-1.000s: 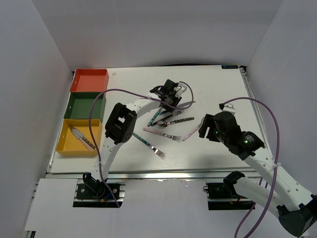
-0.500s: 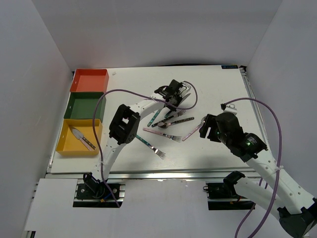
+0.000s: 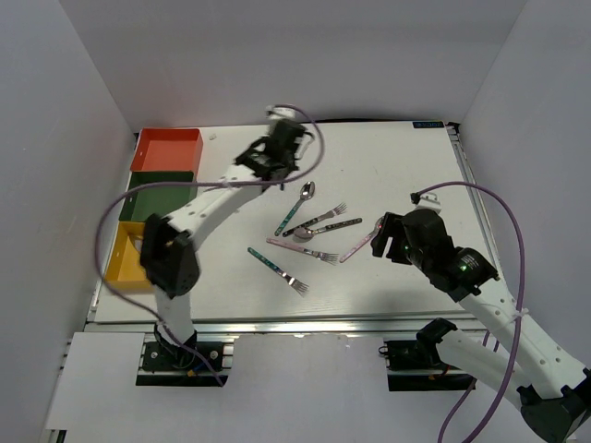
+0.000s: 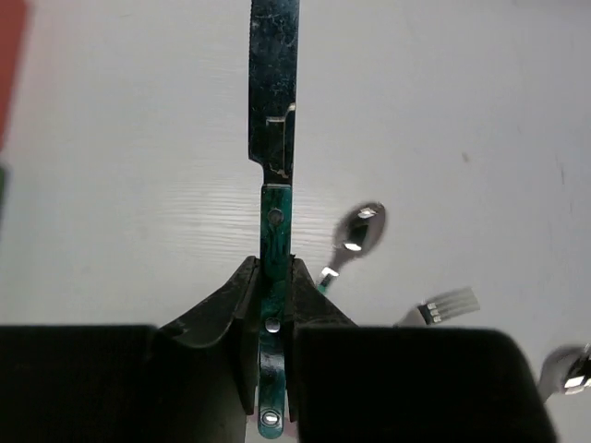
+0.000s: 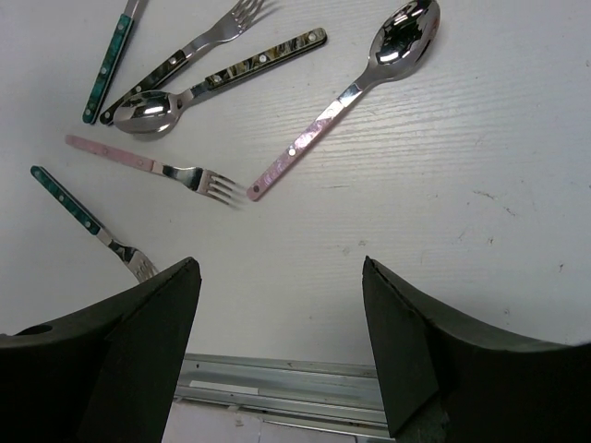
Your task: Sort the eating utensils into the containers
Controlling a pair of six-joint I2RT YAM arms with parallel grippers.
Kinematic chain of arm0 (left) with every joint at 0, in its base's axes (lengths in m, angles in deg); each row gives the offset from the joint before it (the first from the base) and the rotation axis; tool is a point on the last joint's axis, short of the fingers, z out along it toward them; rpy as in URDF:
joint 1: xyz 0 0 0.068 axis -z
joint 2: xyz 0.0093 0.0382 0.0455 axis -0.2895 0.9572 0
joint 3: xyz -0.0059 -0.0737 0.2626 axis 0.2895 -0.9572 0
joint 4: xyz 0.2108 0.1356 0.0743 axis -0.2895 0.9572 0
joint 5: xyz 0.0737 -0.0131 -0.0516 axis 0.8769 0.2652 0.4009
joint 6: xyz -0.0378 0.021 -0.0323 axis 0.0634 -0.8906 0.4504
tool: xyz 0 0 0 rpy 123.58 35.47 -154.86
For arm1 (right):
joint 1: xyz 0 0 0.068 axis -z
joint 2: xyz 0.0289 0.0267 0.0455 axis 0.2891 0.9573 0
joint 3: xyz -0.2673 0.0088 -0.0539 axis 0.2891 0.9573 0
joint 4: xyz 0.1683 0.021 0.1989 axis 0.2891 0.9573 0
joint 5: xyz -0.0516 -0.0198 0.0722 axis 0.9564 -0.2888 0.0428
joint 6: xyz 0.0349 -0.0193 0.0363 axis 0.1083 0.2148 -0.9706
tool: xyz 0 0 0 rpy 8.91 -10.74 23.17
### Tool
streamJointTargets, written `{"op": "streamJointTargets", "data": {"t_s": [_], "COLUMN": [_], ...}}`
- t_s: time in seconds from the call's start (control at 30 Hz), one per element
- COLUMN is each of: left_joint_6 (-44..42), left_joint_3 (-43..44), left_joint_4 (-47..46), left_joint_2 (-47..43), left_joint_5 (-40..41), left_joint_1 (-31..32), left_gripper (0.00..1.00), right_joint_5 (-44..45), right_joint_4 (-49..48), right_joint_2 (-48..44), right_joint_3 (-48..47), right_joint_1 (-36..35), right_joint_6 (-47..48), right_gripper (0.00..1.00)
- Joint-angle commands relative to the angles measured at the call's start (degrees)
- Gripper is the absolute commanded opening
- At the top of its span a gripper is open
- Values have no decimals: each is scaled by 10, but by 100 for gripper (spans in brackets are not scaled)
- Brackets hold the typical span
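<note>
- The yellow bin sits nearest, on the left, with the left arm's elbow hanging over it and hiding most of its inside. A swing back toward it could knock its wall.
- The right gripper hovers with its fingers apart and empty, just short of the pink spoon. That handle lies thin and flat, so closing fingers may skate off it or catch the tines of the pink fork beside it.
- Beyond, the dark-handled spoon, dark-handled fork and teal spoon lie bunched, apparently touching. A grab there risks dragging a neighbour.
- Farther still, the left gripper is clamped on the teal handle of the knife, raised over the far left of the table. The long blade juts well past the fingers, so it could pivot in the grip or snag a rim.
- The green bin and orange-red bin stand close together. A loose release could land the knife in the wrong one.
</note>
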Motion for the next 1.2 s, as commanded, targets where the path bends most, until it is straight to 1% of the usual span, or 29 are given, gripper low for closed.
{"op": "streamJointTargets", "data": {"t_s": [0.0, 0.03, 0.07, 0.1, 0.13, 0.2, 0.23, 0.3, 0.33, 0.4, 0.43, 0.53, 0.63, 0.67, 0.73, 0.87, 0.93, 0.97, 1.07, 1.1, 1.17], "left_joint_6": [185, 221, 233, 242, 246, 247, 239, 223, 202, 176, 154, 121, 105, 102, 99, 85, 83, 83, 81, 81, 78], "left_joint_3": [-157, -209, -260, -306, -376, -415, -432, -441, -450, -463, -472, -501, -523, -522, -511, -513, -506, -506, -501, -501, -500], "left_joint_4": [89, 87, 79, 74, 72, 92, 115, 136, 147, 148, 144, 135, 121, 119, 133, 137, 145, 146, 153, 152, 154], "left_joint_2": [-147, -185, -226, -307, -346, -434, -452, -470, -476, -478, -479, -480, -480, -471, -458, -449, -455, -457, -463, -464, -469], "left_joint_5": [90, 78, 62, 45, 49, 78, 94, 98, 89, 87, 87, 57, 35, 19, 23, 0, 0, 1, -4, -5, -8], "left_joint_1": [-93, -120, -173, -197, -228, -246, -267, -297, -331, -362, -390, -454, -473, -473, -475, -480, -480, -479, -480, -480, -480], "left_gripper": [0, 0, 0, 0, 0, 0, 0, 0, 0, 0, 0, 0, 0, 0, 0, 6, 10, 17, 33, 46, 57], "right_joint_5": [-7, -9, -11, -15, -17, -25, -26, -36, -38, -52, -59, -76, -75, -74, -74, -75, -73, -72, -75, -76, -76], "right_joint_4": [-34, -36, -42, -43, -45, -54, -56, -67, -68, -78, -82, -96, -99, -100, -101, -108, -112, -113, -115, -115, -116], "right_joint_2": [0, -1, 1, 5, 8, 16, 20, 31, 39, 45, 48, 55, 62, 64, 64, 59, 58, 59, 62, 62, 66], "right_joint_3": [5, 7, 9, 13, 14, 14, 14, 11, 7, 4, 2, 6, 4, 4, 5, 10, 14, 14, 11, 10, 7], "right_joint_1": [2, 2, 2, 2, 2, 2, 2, 2, 3, 3, 3, 3, 3, 2, 2, 2, 2, 2, 2, 2, 2], "right_joint_6": [10, 10, 13, 14, 16, 19, 20, 23, 24, 25, 25, 27, 31, 32, 33, 32, 33, 33, 32, 31, 32], "right_gripper": [76, 76, 76, 76, 76, 76, 76, 76, 76, 76, 76, 76, 76, 76, 76, 76, 77, 77, 77, 77, 78]}}
